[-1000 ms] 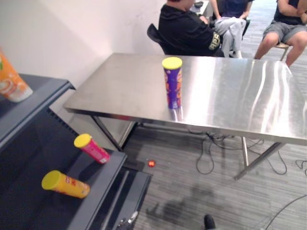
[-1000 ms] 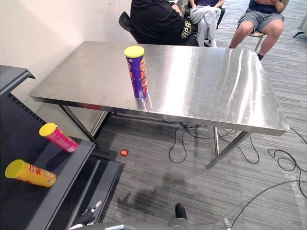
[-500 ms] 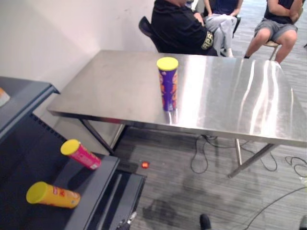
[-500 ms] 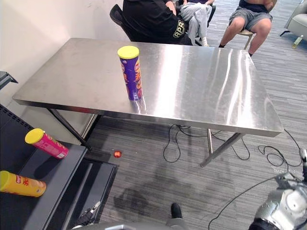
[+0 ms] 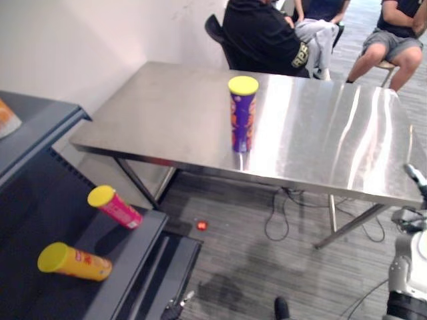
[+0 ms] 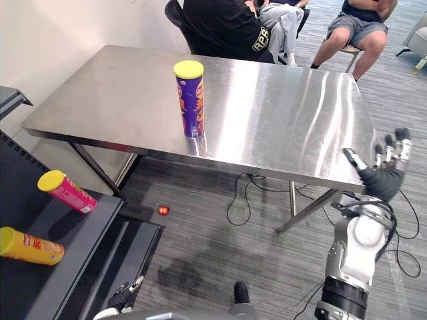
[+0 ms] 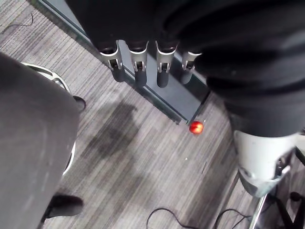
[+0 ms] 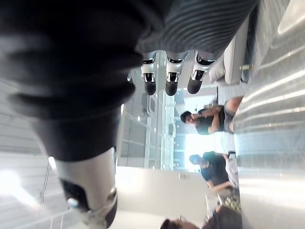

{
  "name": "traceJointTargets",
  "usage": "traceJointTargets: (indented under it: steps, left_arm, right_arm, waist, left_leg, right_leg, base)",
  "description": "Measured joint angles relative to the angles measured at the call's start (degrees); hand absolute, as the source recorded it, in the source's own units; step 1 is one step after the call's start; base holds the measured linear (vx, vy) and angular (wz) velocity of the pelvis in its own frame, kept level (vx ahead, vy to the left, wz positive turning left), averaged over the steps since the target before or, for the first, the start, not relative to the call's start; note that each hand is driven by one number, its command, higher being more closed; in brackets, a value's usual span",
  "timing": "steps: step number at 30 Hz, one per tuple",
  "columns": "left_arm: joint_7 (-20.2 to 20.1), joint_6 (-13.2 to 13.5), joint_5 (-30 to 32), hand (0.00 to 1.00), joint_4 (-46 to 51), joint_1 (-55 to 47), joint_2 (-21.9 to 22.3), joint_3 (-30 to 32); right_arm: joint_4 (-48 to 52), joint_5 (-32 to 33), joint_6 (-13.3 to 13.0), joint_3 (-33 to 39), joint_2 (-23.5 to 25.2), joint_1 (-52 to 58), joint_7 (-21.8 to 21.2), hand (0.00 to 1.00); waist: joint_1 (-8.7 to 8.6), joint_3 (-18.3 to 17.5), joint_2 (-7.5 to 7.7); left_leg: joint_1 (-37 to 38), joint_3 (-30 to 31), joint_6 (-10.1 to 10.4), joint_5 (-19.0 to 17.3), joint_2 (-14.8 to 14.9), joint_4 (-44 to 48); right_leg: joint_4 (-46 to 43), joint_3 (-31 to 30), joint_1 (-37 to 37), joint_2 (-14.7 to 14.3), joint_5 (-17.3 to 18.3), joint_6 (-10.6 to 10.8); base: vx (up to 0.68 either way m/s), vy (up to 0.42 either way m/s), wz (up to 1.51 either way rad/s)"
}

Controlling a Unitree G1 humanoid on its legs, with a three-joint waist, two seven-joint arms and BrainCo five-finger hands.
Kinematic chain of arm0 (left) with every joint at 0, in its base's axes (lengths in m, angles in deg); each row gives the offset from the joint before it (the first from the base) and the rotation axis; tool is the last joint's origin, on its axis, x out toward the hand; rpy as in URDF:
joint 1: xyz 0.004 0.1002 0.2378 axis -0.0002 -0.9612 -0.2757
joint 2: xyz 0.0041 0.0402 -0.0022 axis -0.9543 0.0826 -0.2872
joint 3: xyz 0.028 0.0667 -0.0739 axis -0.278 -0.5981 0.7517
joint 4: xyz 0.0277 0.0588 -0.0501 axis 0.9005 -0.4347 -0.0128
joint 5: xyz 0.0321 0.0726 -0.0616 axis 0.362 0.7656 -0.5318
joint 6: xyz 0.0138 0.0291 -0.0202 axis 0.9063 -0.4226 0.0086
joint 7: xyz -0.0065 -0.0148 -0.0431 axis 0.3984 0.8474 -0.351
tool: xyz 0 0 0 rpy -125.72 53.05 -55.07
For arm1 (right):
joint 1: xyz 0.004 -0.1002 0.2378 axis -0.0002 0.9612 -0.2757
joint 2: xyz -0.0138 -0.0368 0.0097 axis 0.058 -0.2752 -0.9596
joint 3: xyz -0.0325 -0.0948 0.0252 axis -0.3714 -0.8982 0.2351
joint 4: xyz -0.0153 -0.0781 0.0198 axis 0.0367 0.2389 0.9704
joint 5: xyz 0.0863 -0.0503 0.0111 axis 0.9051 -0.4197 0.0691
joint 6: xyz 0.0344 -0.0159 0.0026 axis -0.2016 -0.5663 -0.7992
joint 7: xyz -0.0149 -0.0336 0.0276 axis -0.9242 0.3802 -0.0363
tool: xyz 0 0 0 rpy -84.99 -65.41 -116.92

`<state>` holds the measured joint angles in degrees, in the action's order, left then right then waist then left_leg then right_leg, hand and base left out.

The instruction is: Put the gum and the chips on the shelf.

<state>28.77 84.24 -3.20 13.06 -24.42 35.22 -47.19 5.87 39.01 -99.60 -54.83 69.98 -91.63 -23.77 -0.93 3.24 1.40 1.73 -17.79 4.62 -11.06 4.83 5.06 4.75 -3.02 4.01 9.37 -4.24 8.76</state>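
Chips can (image 6: pixel 190 100) upright, upper centre; right hand (image 6: pixel 383 180) at right edge, fingers straight, empty, nearer. Left hand (image 7: pixel 139 67) likewise, over floor (image 7: pixel 143 157).

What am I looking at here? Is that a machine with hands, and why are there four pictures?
It is a two-legged robot with two arms, each ending in a hand. Two pictures come from cameras on its head, looking down; two from cameras on its wrists, looking along each hand. On the steel table a purple chips can with a yellow lid stands upright. On the dark shelf at the robot's left, a pink can and a yellow can stand upright. A small red thing lies on the floor. People sit behind the table. Nothing is held: the right hand shows near the table's corner with straight fingers, and the left hand points straight fingers at the floor.
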Motion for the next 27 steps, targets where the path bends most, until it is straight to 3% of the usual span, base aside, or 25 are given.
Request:
traceJointTargets:
  steps: [4,9,11,18,21,27]
  left_arm:
    - [-0.52,0.28,0.69,0.0,1.05,0.02,-0.32,-1.17]
    - [-0.44,0.51,0.73,0.0,2.07,0.26,-0.38,-2.14]
    - [-0.38,0.68,0.65,0.0,2.2,0.72,-0.36,-2.14]
    - [-0.28,1.06,0.39,0.0,3.36,1.09,-0.59,-2.27]
    - [-0.28,1.13,0.38,0.0,3.52,1.38,-0.66,-2.62]
    - [-0.28,1.13,-1.42,0.0,3.91,1.91,-1.39,-4.38]
  right_arm:
    - [-0.06,0.01,0.03,-5.06,-3.74,-1.71,-1.69,0.0]
    - [-1.27,-0.01,0.04,-9.16,-4.06,-5.87,-2.41,0.0]
    - [-2.19,-0.02,0.14,-9.83,-4.06,-7.36,-2.27,0.0]
    - [-7.01,-0.19,0.91,-11.91,-4.12,-12.35,-0.14,0.0]
    - [-11.24,-1.53,2.42,-12.73,-4.13,-15.81,0.08,0.0]
    - [-16.25,-2.28,2.88,-16.42,-6.35,-20.45,1.09,0.0]
  waist:
    - [0.65,0.27,0.3]
    - [1.76,0.87,0.19]
    - [2.69,1.34,0.17]
    - [2.81,3.38,0.34]
    - [3.3,3.92,0.38]
    - [4.2,5.12,0.58]
  left_leg:
    - [-2.11,3.17,-0.2,0.13,-0.24,1.22]
    - [-4.14,6.63,-0.37,1.24,-0.4,1.3]
    - [-4.67,7.95,-0.3,1.66,-0.35,1.3]
    - [-6.74,12.29,-0.44,2.97,-0.96,1.24]
    - [-7.13,12.83,-0.59,3.22,-1.29,1.21]
    - [-7.53,13.49,-0.69,3.37,-1.46,1.29]
  right_leg:
    - [0.05,3.46,-0.37,0.63,0.0,0.0]
    - [0.05,7.07,-0.52,0.89,0.0,0.0]
    - [0.04,8.42,-0.76,0.86,0.01,-0.01]
    - [0.01,12.71,-1.37,1.32,0.02,-0.02]
    - [-0.04,13.24,-1.34,1.6,0.01,-0.02]
    - [-0.42,13.58,-1.15,1.74,0.01,-0.03]
  base:
    - [-0.04,-0.042,0.38]
    - [-0.03,-0.048,0.38]
    - [-0.02,-0.037,0.32]
    - [-0.03,-0.019,0.29]
    - [-0.02,0.003,0.15]
    - [-0.01,-0.001,0.06]
